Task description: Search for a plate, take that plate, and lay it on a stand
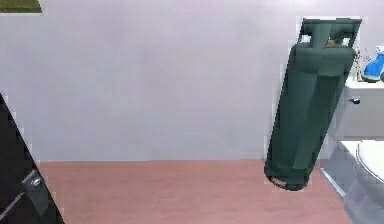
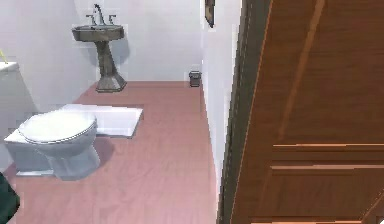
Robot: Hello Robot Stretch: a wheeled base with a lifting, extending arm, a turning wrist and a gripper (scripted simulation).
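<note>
since this is a bathroom with a toilet (image 2: pixel 58 135), sink (image 2: pixel 98 33) and green tank (image 1: pixel 308 105), the plate is yet to be found, so all steps are left. i cannot tell the pincer's state.

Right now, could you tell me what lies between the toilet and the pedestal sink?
In the arm side view, a flat white slab lies on the floor between the toilet and the pedestal sink; the rest is bare reddish floor.

A home bathroom: toilet (image 2: pixel 58 135), pedestal sink (image 2: pixel 100 40), wooden door (image 2: pixel 310 110)
</note>
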